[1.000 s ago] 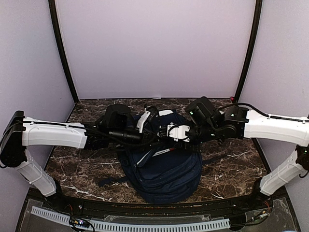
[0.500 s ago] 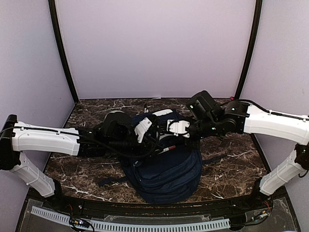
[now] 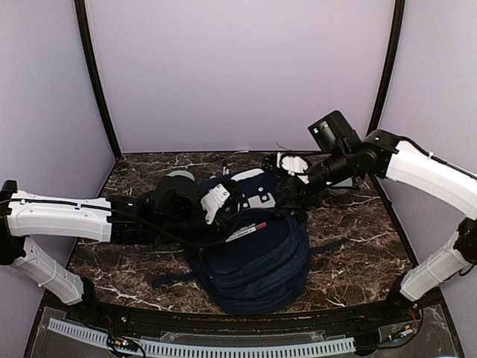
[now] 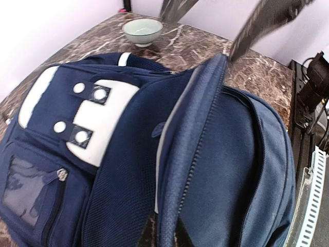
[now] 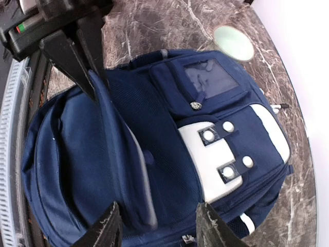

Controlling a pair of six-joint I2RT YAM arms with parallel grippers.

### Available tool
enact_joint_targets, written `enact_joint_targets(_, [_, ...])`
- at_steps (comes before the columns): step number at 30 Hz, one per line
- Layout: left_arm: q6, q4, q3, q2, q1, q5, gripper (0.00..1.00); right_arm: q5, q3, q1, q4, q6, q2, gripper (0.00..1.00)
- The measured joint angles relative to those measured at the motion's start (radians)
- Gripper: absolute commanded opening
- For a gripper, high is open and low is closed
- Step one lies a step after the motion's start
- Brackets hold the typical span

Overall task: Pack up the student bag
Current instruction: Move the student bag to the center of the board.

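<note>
Bag (image 3: 257, 261) lies in the middle of the table (image 3: 358, 246), reaching toward the near edge, front pockets up. The left gripper (image 5: 93, 74) is pinched tight on the edge of the bag's open flap (lifted off the main body). The right gripper (image 5: 157, 229) hovers over the bag, fingers (image 5: 109, 229) moderately apart, holding nothing. A pale bowl (image 4: 142, 31) sits toward the far edge, left of the bag.

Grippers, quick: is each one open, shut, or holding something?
Left gripper: shut on the student bag, pinching its raised flap edge.
Right gripper: open above the student bag, holding nothing.
</note>
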Motion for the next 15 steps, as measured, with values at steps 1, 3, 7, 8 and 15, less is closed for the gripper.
enact_joint_targets(1, [-0.007,-0.017,-0.008,-0.024,0.000,-0.009,0.00,-0.042,0.019,-0.036,-0.015,-0.004,-0.001,0.50])
enact_joint_targets(3, [-0.024,-0.069,-0.028,-0.084,0.002,-0.021,0.00,-0.094,0.049,-0.118,-0.016,-0.003,-0.001,0.49])
enact_joint_targets(7, [-0.070,-0.170,-0.064,-0.187,0.002,-0.034,0.00,-0.132,0.109,-0.272,0.021,0.053,0.063,0.45])
enact_joint_targets(8, [-0.083,-0.193,-0.072,-0.210,0.002,-0.037,0.00,-0.132,0.130,-0.294,0.033,0.072,0.094,0.44])
enact_joint_targets(15, [-0.167,-0.314,-0.117,-0.344,-0.004,-0.092,0.00,-0.078,0.278,-0.365,0.117,0.212,0.435,0.40])
